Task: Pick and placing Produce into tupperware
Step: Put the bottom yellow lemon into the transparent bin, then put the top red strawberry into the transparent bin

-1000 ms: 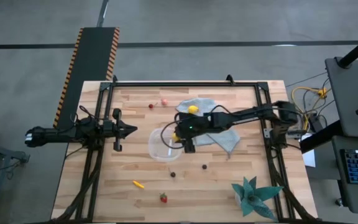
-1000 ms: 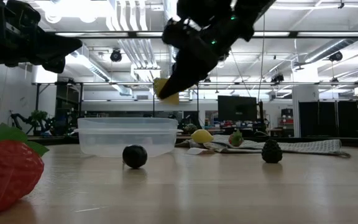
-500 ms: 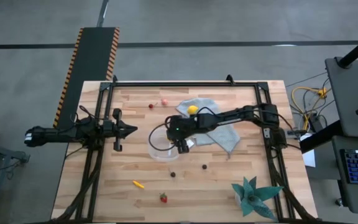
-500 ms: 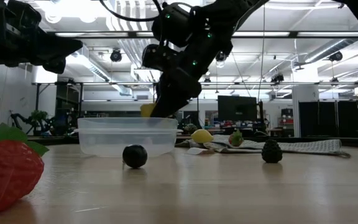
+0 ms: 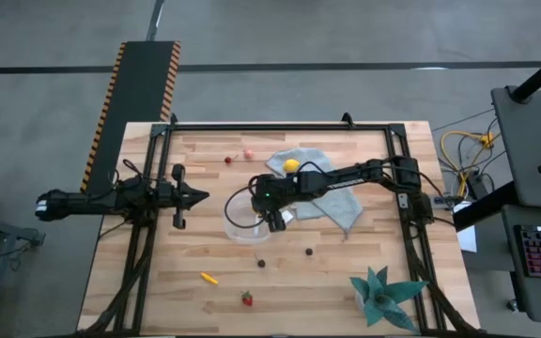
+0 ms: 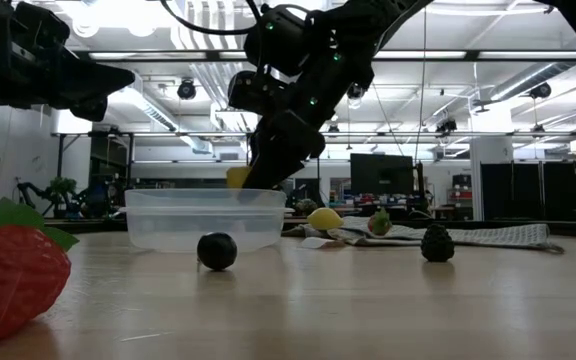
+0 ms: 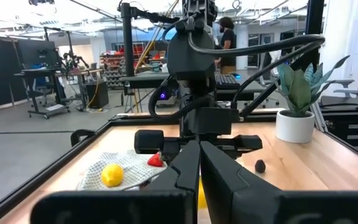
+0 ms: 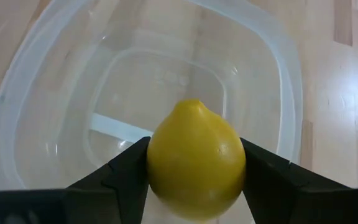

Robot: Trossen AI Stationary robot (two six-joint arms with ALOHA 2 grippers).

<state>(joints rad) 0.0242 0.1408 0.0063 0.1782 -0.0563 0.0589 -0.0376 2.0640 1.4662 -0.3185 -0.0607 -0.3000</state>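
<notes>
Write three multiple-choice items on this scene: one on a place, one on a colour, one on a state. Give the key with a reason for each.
1. Where is the right pincer?
A. Over the tupperware
B. Beside the teal plant
C. Off the table

2. What colour is the fruit between the right pincer's fingers?
A. Red
B. Yellow
C. Black

3. What state is the tupperware in?
A. Lidded
B. Full of produce
C. Open, with nothing lying in it

Key:
1 A: the right wrist view looks down past the pincer into the container.
2 B: a yellow lemon sits between the fingers.
3 C: only its bare clear floor shows under the held lemon.

The left pincer waits at the table's left edge.
</notes>
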